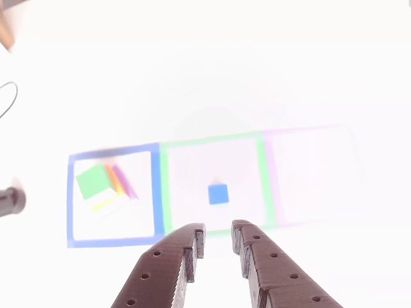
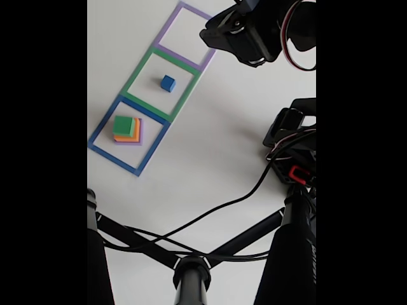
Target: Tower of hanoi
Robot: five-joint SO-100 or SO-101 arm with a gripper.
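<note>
Claw (image 1: 218, 235) narrowly parted, holding nothing, blue cube (image 1: 218, 194) just ahead, green-topped stack (image 2: 127, 130) left.

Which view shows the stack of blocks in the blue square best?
The fixed view: the stack is sharp, green on top, then orange and purple layers. In the other view the stack is washed out by glare and blurred, with its layers smeared.

You had three taped squares in a row on the tabletop (image 2: 210, 159): one blue square (image 2: 102, 151), one green square (image 2: 143, 70), one purple square (image 2: 166, 33). You had one loose blue cube (image 2: 168, 83) and one stack (image 2: 127, 130) showing green, orange and purple blocks, one of each. One claw (image 1: 218, 239) had two fingers.
</note>
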